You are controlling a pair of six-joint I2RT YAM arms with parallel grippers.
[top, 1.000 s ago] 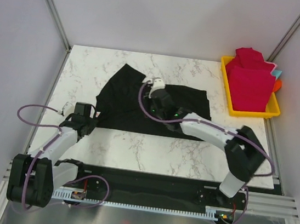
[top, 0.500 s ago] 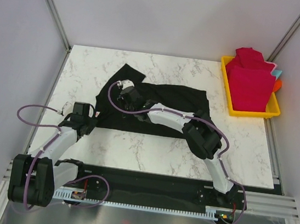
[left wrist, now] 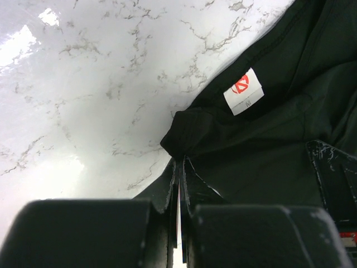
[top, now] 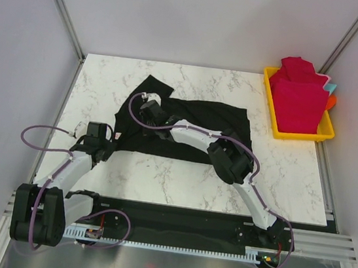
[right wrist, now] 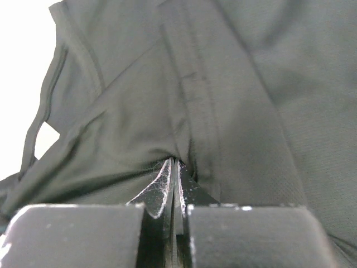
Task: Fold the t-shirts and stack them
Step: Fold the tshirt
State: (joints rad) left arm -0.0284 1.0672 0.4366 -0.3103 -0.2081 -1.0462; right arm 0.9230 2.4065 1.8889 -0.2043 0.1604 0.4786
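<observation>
Black t-shirt [top: 232, 120] lies rumpled on marble-patterned counter [top: 107, 78]; wrist views alone show left fingers [left wrist: 176, 170] and right fingers [right wrist: 169, 174] each clamped shut on its fine-knit folds, plus a white collar label [left wrist: 244, 91].

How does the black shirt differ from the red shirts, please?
The black shirt lies loosely spread and rumpled on the table. The red shirts sit folded in a pile in the tray. The left pincer and the right pincer are each shut on the black shirt, while nothing touches the red shirts. Both are plain, single-colour cloth.
</observation>
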